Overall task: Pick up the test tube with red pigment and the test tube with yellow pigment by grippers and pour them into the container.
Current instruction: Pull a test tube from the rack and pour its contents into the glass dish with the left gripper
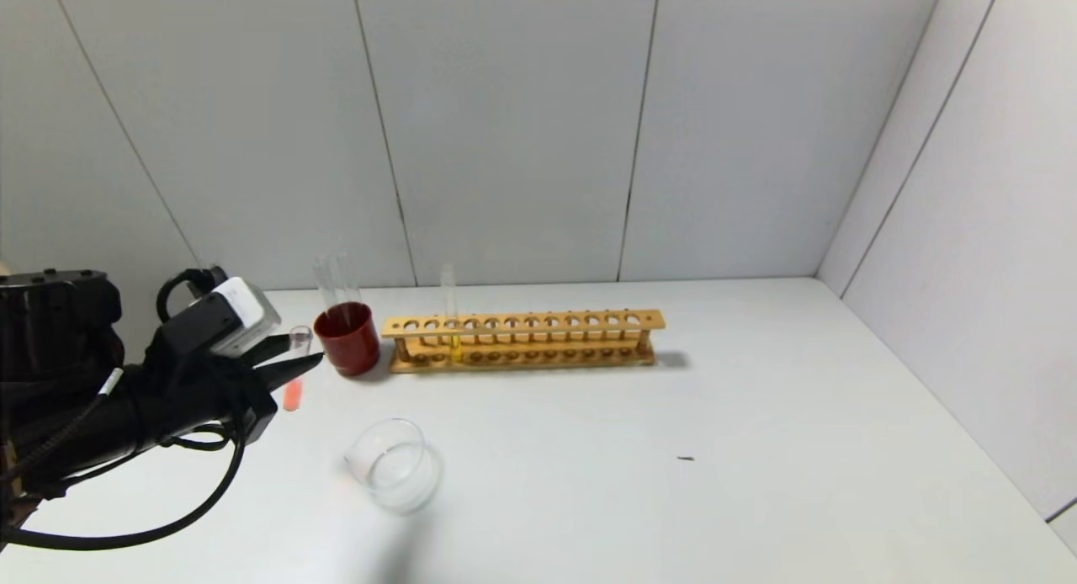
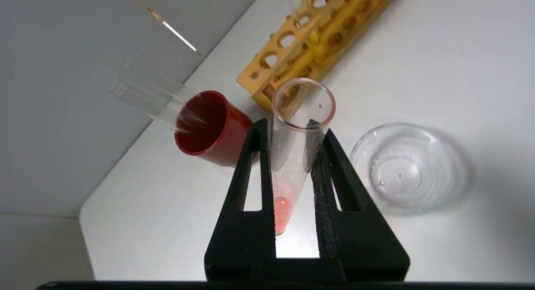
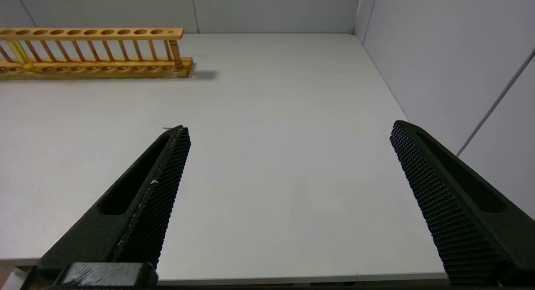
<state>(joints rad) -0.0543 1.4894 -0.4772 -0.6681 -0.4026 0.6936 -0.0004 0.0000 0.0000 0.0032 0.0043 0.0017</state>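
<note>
The left gripper [image 2: 292, 135] has its fingers [image 2: 250, 169] closed tight on the test tube with red pigment [image 2: 299, 131], clamping the glass in its upper part while the orange-red liquid sits in the rounded end below the grip. In the head view the tube hangs roughly upright above the counter [image 1: 757, 416], just beside the dark red cup [image 1: 347, 338] and behind and to the left of the container [image 1: 394, 464], which stands apart from it, nearer the robot. The step in hand looks like carrying the tube over to the container and tipping it. To do that well, the arm should bring the tube's open mouth over the middle of the dish before any roll begins, keep the mouth low over the rim so the liquid does not splash, and rotate the wrist slowly so the smooth glass does not slip in the fingers. The left arm reaches in from the left edge, forearm nearly level, fingers pointing toward the cup. The test tube with yellow pigment [image 1: 450, 315] stands in the wooden rack [image 1: 522, 340] near its left end, and colourless tubes [image 1: 334, 281] lean in the cup. The right gripper [image 3: 288, 169] waits over bare counter on the right, fingers spread wide and holding nothing.
</note>
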